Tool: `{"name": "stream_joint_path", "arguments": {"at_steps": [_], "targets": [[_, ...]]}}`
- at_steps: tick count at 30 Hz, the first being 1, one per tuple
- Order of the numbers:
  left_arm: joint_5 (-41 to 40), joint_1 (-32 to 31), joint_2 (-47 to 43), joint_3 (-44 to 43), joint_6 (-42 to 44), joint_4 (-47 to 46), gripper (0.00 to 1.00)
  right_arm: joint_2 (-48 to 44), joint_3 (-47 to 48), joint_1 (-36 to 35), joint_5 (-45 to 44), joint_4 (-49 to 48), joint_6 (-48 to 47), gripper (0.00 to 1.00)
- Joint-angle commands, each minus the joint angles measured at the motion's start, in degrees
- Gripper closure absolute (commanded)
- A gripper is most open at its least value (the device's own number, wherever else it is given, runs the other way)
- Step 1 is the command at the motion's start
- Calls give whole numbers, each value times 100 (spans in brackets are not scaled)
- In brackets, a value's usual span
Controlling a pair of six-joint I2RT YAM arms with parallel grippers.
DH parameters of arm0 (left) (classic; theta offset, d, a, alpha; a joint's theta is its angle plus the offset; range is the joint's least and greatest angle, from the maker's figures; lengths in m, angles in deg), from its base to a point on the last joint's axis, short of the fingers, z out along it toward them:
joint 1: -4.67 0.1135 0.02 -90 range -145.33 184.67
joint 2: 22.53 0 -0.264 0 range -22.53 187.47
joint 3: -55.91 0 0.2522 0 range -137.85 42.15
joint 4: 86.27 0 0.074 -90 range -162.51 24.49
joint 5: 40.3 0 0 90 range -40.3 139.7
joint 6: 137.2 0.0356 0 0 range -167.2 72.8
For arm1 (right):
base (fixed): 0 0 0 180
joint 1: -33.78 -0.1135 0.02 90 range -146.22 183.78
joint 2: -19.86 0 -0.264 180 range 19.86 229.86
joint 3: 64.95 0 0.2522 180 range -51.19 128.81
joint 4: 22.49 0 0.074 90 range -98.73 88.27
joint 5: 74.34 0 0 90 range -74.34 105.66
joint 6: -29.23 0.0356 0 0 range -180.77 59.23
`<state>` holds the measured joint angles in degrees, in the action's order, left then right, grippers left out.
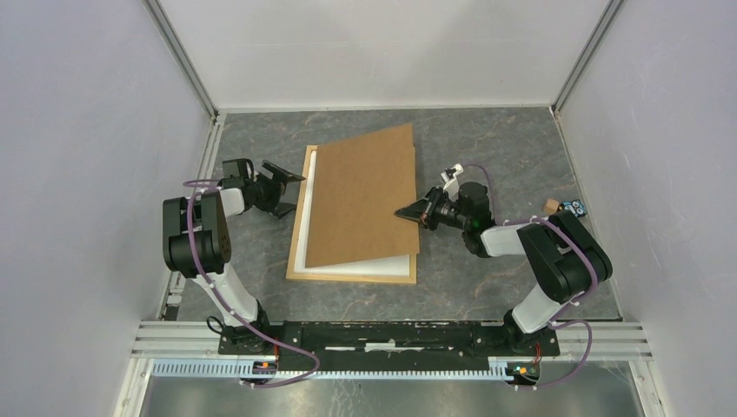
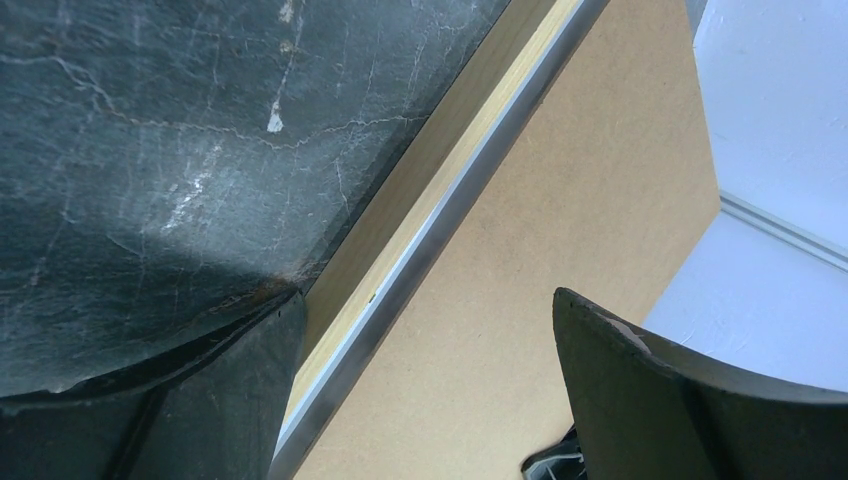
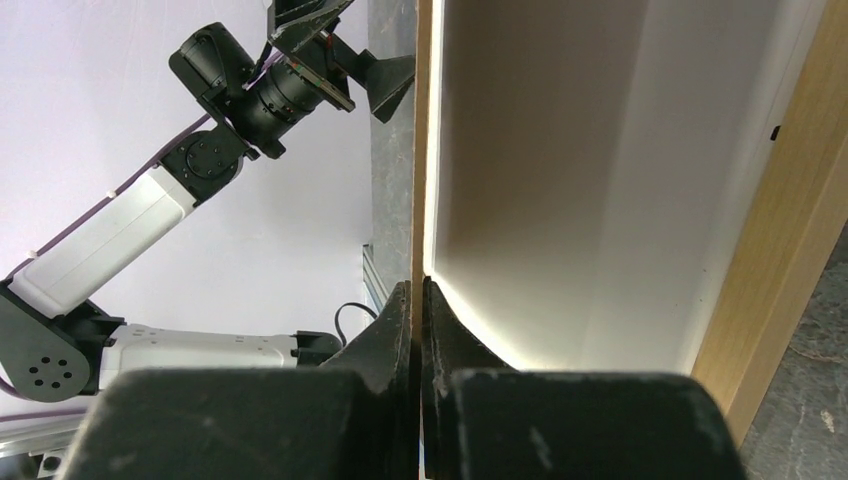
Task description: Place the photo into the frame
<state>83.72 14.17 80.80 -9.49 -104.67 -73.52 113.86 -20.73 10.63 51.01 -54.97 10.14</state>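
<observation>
I see a dark grey, stone-look counter with white walls on three sides and a metal rail along the near edge. The frame lies flat in the middle. My right fingers are pinched tight on the brown board, with its right edge tipped up. My left fingers are spread wide and hold nothing, just beside the frame's left side.

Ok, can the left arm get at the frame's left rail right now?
Probably yes. The left gripper hangs open just beside that rail of the frame, with only bare table between. The board, pinched up by the right gripper, leaves the left rail uncovered.
</observation>
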Motion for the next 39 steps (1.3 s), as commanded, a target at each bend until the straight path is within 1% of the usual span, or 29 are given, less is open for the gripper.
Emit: {"name": "stream_joint_path", "arguments": {"at_steps": [1, 16, 23, 29, 39], "targets": [[-186, -34, -146, 145, -124, 269, 0, -336, -13, -99, -121, -676, 77, 100], [-185, -4, -180, 128, -106, 266, 0, -270, -1, -372, -346, -563, 82, 100], [-203, -12, -208, 134, -106, 260, 0, -166, -46, -391, -380, -643, 147, 100], [-199, -2, -220, 145, -114, 260, 0, -268, -103, -408, -523, -557, 111, 100], [-199, -1, -228, 163, -122, 234, 0, -58, -76, -508, -683, -629, 145, 100]]}}
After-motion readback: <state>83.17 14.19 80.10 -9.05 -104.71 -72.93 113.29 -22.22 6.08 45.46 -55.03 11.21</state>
